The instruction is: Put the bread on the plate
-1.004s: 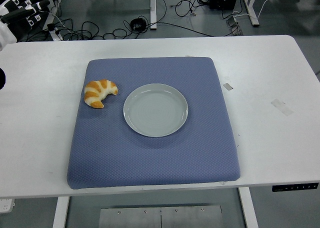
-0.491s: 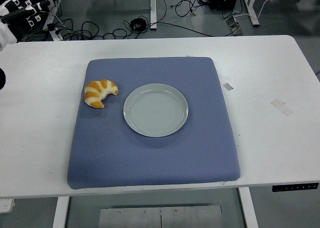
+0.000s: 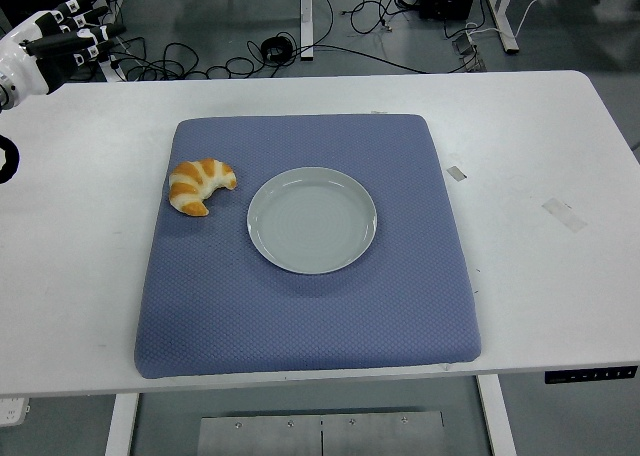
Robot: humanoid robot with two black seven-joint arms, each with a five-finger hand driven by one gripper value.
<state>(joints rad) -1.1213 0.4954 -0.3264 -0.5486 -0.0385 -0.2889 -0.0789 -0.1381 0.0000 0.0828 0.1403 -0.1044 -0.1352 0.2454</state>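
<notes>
A golden croissant [image 3: 200, 185] lies on the left part of a blue mat [image 3: 305, 276], just left of an empty pale grey plate [image 3: 311, 220] at the mat's middle. My left hand [image 3: 60, 38] shows at the far upper left corner, well away from the croissant, with its fingers stretched out and nothing in them. The right arm does not appear.
The mat lies on a white table [image 3: 540, 156]. Small strips of tape [image 3: 563, 213] stick to the table on the right. Cables and desk legs lie on the floor beyond the far edge.
My left hand has shifted slightly rightward and down into the picture at the upper left. The croissant and the plate have not moved.
</notes>
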